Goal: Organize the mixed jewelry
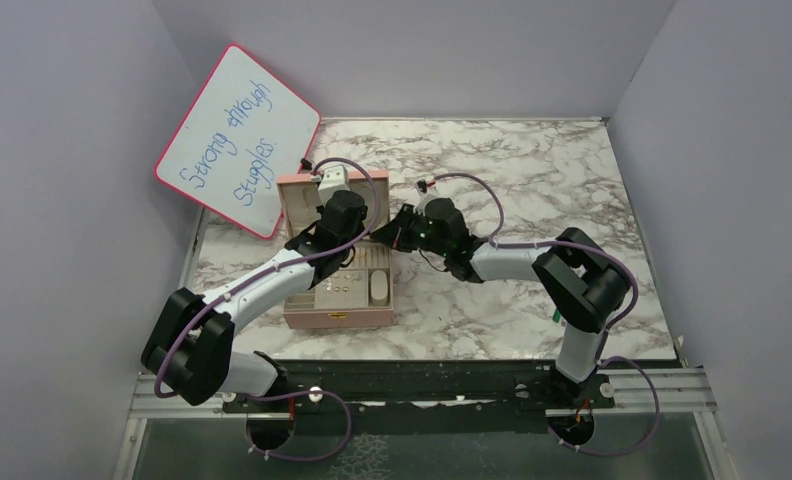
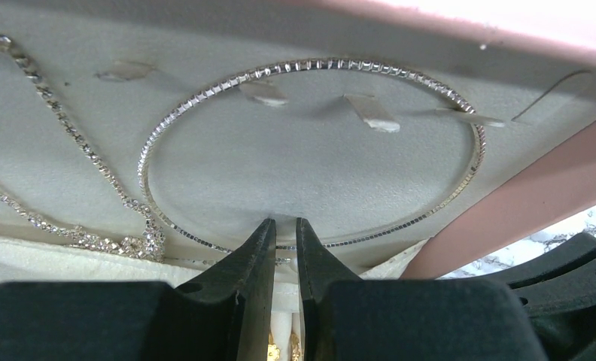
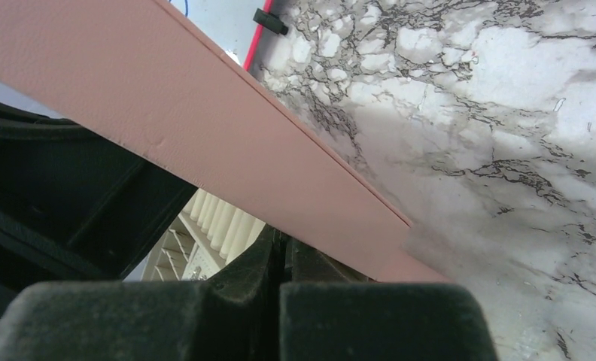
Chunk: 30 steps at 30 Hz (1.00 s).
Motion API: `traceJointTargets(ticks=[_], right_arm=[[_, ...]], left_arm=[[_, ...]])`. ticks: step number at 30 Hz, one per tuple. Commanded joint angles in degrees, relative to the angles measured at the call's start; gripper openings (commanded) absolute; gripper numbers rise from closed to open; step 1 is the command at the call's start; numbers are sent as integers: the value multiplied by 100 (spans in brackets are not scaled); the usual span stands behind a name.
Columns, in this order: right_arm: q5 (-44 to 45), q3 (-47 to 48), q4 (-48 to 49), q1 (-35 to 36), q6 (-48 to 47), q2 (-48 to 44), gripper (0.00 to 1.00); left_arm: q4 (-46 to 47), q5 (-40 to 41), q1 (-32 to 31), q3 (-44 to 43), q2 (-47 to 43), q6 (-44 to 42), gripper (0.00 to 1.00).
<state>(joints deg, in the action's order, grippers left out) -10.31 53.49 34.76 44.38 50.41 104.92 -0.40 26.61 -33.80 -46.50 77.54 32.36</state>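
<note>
The pink box [image 1: 338, 318] stands open with its lid [image 1: 302, 192] upright. Tiny gold jewelry pieces [image 1: 340, 288] lie in a front compartment. My left gripper [image 1: 334, 248] is over the open box. In the left wrist view its tips [image 2: 285, 233] rest at the lid's grey lining with only a narrow gap, right by a rhinestone hoop [image 2: 460, 98]. Gold pieces [image 2: 278, 350] show through the gap. My right gripper [image 1: 404, 232] is shut and empty, and its tips [image 3: 282, 248] reach in past the lid's pink side edge.
A rhinestone chain [image 2: 77, 143] hangs on the lid lining at the left. Cream ring rolls [image 3: 220, 218] fill the box's back part. A whiteboard [image 1: 240, 140] with blue writing leans at the back left. Grey walls close in the marble table [image 1: 532, 180].
</note>
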Motion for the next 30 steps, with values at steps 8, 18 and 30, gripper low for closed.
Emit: traceJointTargets(ticks=[8, 18, 30], right_arm=[[-679, -470, 1812, 166, 56, -495, 1], [-569, -503, 1895, 162, -485, -581, 1], [-165, -530, 1647, 166, -1097, -772, 13]], left_arm=[[49, 162, 172, -85, 216, -10, 14], [49, 32, 172, 39, 240, -15, 9], [49, -2, 172, 172, 236, 50, 6]])
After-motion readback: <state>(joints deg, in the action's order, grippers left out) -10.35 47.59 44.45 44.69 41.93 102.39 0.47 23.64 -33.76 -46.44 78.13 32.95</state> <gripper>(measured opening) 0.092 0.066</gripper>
